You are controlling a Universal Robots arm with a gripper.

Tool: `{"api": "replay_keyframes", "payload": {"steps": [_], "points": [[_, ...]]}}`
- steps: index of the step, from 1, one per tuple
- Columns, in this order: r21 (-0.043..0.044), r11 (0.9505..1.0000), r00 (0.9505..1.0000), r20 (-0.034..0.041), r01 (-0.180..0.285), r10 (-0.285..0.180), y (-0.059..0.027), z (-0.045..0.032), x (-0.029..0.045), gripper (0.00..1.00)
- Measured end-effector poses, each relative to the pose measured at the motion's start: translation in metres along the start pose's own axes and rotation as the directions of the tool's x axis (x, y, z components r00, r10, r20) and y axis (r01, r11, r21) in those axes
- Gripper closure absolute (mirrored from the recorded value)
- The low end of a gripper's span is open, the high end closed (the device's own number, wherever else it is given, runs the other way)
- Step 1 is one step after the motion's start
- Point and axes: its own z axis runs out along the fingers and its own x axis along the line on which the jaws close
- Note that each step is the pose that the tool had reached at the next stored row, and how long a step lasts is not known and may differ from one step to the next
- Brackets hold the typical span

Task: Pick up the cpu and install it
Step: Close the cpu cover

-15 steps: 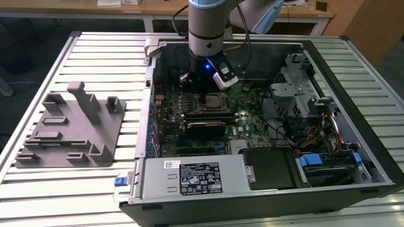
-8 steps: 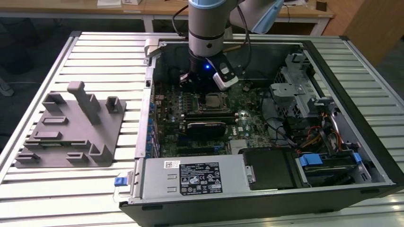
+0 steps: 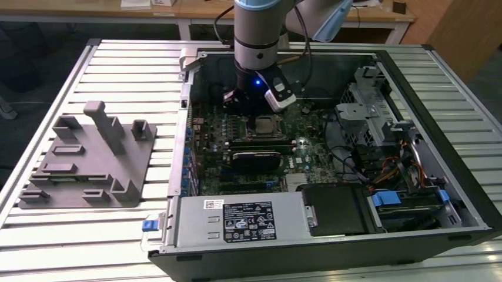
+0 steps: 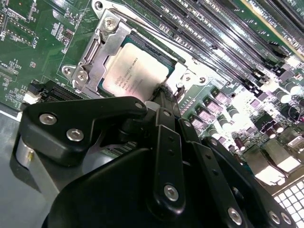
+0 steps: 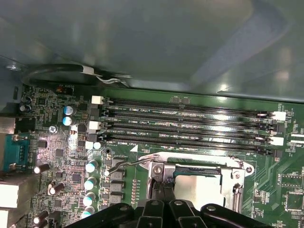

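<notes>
Crowding the foreground of the second wrist view, the black linkage of the gripper (image 4: 164, 91) hides the board under it. Its fingers (image 4: 167, 108) are pressed together with nothing seen between them. Their tips come down at one edge of the cpu (image 4: 135, 71); whether they touch it I cannot tell. The cpu lies flat in the socket, pale top up, inside a silver metal frame (image 4: 102, 45), and the fingertips cover one corner of it. In the first wrist view the gripper cuts off the near part of the chip, and a thin wire lever (image 5: 127, 163) curves away from the frame. Beyond run the memory slots (image 5: 185, 126), long and dark, then a grey panel (image 5: 142, 33) too blurred to make out. In the exterior view the arm (image 3: 257, 35) reaches down into the open computer case (image 3: 314, 263), the fingertips showing dark below its wrist. The case lies on a slatted metal table (image 3: 117, 64), with a grey plastic tray (image 3: 86, 170) well apart on the exterior view's left.
</notes>
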Motion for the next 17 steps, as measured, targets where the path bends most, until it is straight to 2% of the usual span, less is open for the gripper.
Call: {"api": "replay_keyframes", "payload": {"steps": [17], "points": [[0.0,1.0,1.0,-0.0001,0.0,0.0,0.0002,0.0015,0.0023,0.89]]}}
